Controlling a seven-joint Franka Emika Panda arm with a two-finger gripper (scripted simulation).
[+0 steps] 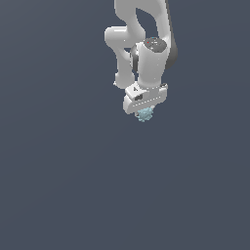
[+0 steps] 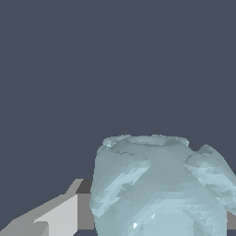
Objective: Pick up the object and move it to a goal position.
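The object (image 1: 144,115) is a small pale blue-teal lumpy block. In the exterior view it pokes out just below the white hand of my gripper (image 1: 145,111). In the wrist view the object (image 2: 156,189) fills the space close to the camera, with one grey-white finger (image 2: 60,215) pressed beside it and a sliver of the other at the frame edge. The gripper is shut on the object. The fingertips are hidden behind the hand in the exterior view.
The white arm (image 1: 139,39) reaches in from the top of the exterior view. Around it is only a flat dark grey-blue surface (image 1: 73,185).
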